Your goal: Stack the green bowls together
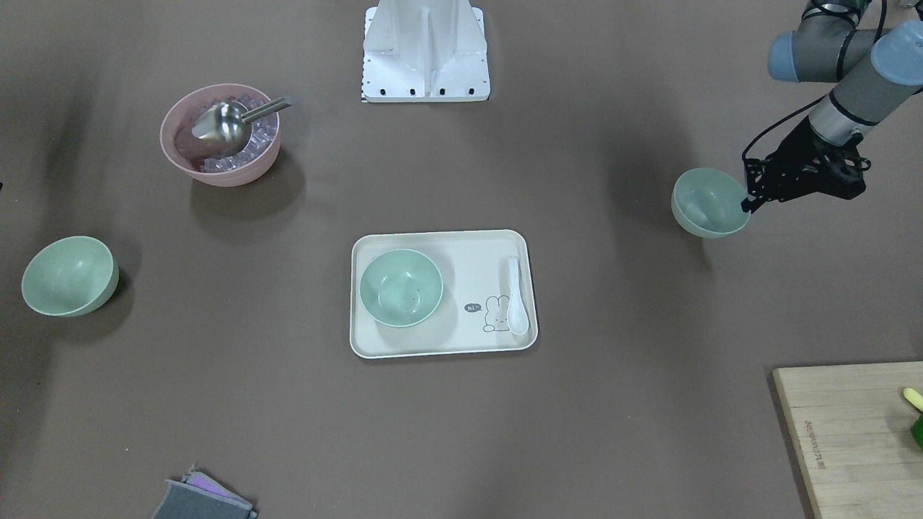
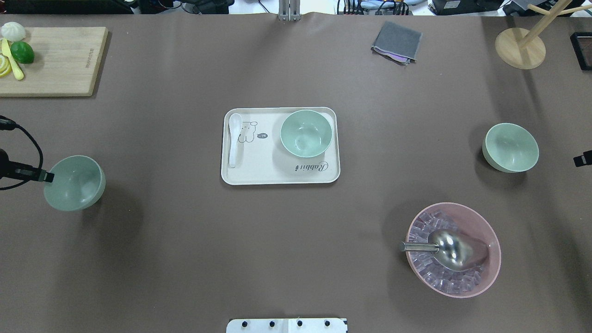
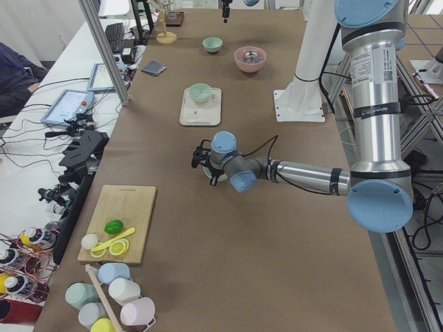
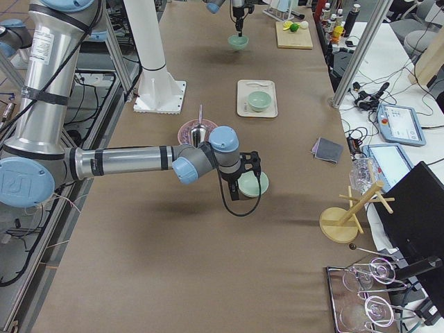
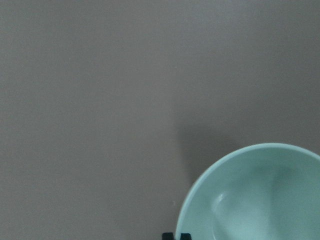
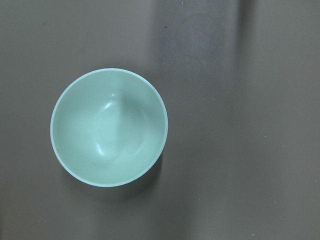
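Three pale green bowls show. One (image 2: 305,133) stands on the cream tray (image 2: 259,173) mid-table. One (image 2: 511,148) stands on the table at my right and shows whole in the right wrist view (image 6: 109,127). My left gripper (image 2: 47,176) is shut on the rim of the third bowl (image 2: 76,182) at my left; the bowl looks slightly lifted. In the front view that gripper (image 1: 748,204) pinches the bowl (image 1: 710,203). Only a black tip of my right gripper (image 2: 582,159) shows, beside the right bowl; I cannot tell its state.
A pink bowl (image 2: 453,249) with ice cubes and a metal scoop stands near right. A white spoon (image 2: 234,138) lies on the tray. A cutting board (image 2: 55,60) with fruit is far left. A grey cloth (image 2: 397,42) and a wooden stand (image 2: 520,48) are at the far edge.
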You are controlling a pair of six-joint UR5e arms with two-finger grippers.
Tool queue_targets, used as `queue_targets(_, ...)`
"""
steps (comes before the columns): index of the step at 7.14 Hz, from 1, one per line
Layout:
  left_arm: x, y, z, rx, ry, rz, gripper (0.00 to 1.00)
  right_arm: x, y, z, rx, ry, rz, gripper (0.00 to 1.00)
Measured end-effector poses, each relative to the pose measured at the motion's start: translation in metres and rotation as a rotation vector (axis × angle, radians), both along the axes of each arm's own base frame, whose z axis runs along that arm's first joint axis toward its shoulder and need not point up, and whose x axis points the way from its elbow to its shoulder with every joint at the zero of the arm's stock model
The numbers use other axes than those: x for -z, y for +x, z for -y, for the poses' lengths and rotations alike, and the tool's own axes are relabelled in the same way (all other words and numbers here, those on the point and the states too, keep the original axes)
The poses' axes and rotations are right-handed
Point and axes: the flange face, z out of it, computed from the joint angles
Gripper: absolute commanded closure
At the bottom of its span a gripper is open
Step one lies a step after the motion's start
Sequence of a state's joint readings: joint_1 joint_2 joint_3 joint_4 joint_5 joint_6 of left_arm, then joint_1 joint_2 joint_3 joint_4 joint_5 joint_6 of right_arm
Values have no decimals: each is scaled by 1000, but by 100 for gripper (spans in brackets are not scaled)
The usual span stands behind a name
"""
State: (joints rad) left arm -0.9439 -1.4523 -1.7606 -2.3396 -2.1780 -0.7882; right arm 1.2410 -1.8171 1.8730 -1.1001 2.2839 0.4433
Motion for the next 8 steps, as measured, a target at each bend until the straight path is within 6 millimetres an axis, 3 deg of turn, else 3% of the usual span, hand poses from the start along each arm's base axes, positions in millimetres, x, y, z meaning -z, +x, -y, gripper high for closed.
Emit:
queue_targets(2, 55, 39, 22, 26, -50, -50, 100, 0, 0, 0, 0, 0, 0, 0)
queue_targets(4, 138, 103, 39, 34, -117, -95, 100, 0, 0, 0, 0, -1, 0, 0)
queue_targets(6, 229, 186, 36, 51, -187, -87, 100, 0, 0, 0, 0, 0, 0, 0)
queue_targets(8, 296, 238, 33, 79, -245, -68, 100, 0, 0, 0, 1, 1, -1, 0)
